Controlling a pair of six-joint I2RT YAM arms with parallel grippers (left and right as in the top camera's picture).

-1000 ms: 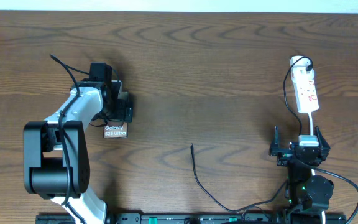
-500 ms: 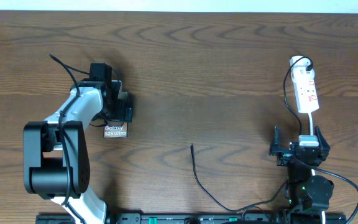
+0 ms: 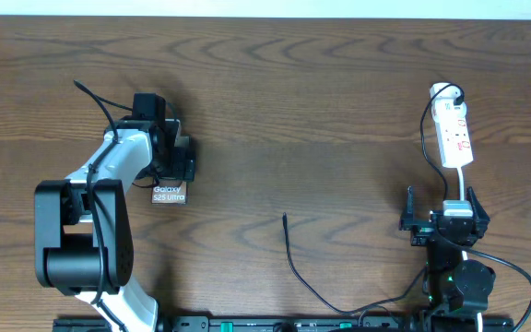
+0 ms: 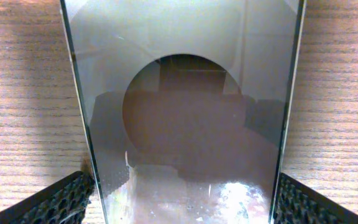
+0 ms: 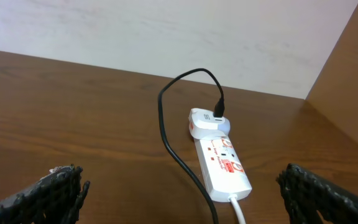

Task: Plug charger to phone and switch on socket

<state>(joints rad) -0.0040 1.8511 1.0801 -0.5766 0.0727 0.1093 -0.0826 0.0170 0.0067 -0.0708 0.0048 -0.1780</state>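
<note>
The phone [image 3: 170, 194] lies near-to-far, lettered end nearest, its far part hidden under the left gripper [image 4: 182, 198], which straddles it wide; whether it pinches, I cannot tell. Over on the right, the right gripper [image 5: 182, 186] gapes empty.

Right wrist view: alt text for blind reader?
A white socket strip lies on a wooden table, a black charger cable looping from its far-end adapter. The right end effector is open and empty, its fingers framing the bottom corners.

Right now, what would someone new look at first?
The big shiny phone fills the left wrist view, lying between the fingers of the left claw. Far right on the table sits the white socket, and the charger tip lies loose in the middle.
</note>
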